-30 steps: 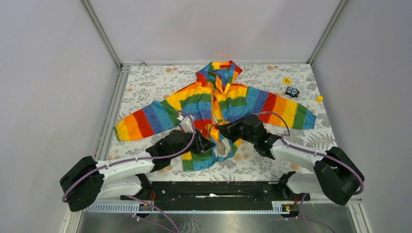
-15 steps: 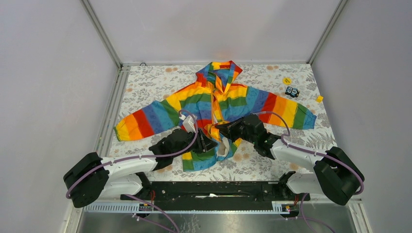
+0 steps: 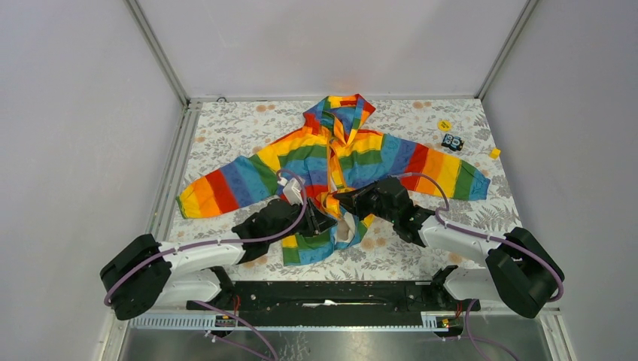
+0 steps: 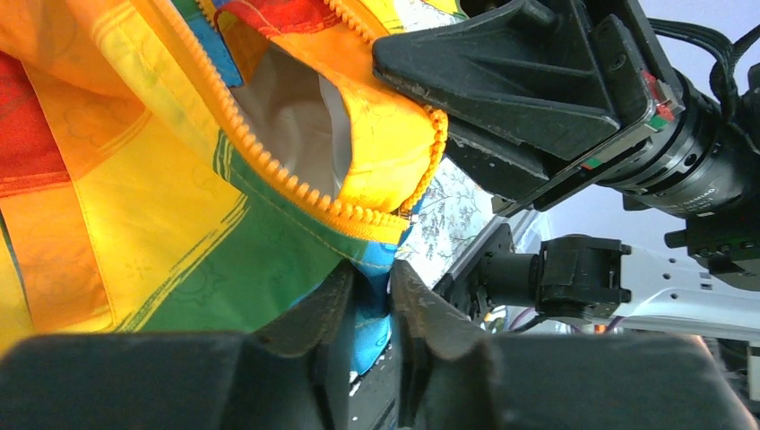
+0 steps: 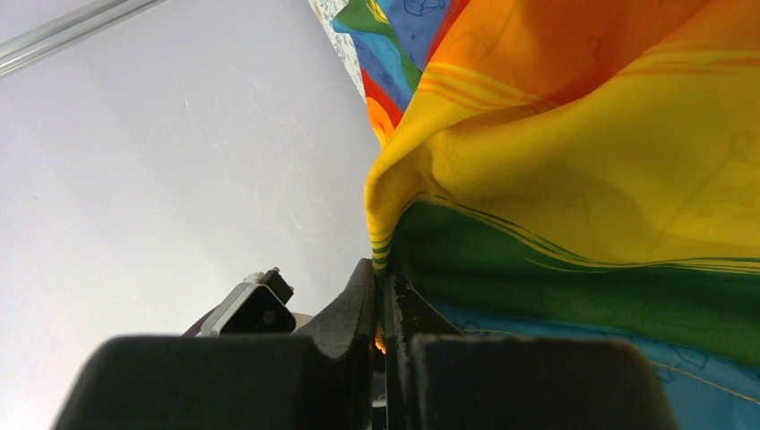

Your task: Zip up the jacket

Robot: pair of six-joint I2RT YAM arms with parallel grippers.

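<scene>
At the near hem, only the right end effector [image 5: 384, 296] pinches the jacket [image 3: 301, 158]; fabric may slip out, misaligning the zipper [image 4: 269, 164].

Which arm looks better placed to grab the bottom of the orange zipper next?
Probably left: the left fingers sit slightly apart just under the zipper end, while the right fingers are clamped on the jacket.
</scene>
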